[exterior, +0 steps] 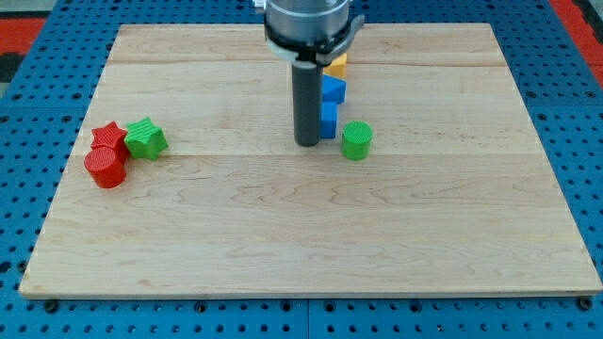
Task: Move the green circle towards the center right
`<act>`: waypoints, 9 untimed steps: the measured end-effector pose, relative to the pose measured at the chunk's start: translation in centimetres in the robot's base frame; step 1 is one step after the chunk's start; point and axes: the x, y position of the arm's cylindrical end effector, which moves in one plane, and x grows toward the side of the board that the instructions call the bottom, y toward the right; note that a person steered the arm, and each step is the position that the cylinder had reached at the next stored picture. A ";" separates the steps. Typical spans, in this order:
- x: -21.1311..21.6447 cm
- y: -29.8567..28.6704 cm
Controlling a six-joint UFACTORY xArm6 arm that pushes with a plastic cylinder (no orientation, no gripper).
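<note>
While we are reading the wooden board [283,245] from the view's left, we are meeting a tight cluster near the left edge: a red star [108,135] is sitting at the cluster's top, a red cylinder [105,168] is standing just below it and touching it, and a green star [146,138] is pressing against the right side of both.

Moving on toward the middle, we are crossing a long bare stretch of wood before we are reaching our own rod [308,99], which is hanging straight down from the arm's grey head at the view's top. We are carrying no fingers at all, so we are holding nothing; our tool is only this dark rod, and my tip [308,143] is resting on the board a little above its centre.

Just to the right of the rod, a column of blocks is partly hiding behind it. A yellow block [338,64] is showing at the top, its shape being too covered to make out, and two blue blocks [333,89] [328,119] are standing below it, their shapes also unclear; the lower one is lying right beside the rod's lower end.

Further right again, the green circle [356,140] is standing as a short cylinder near my tip, at roughly the same height in the view, with a narrow gap of wood showing between them. It is sitting just right of the board's centre, well apart from the right edge.
</note>
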 end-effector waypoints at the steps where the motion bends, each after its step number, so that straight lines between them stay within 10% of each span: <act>1: -0.8 3.8; 9: 0.0 7.7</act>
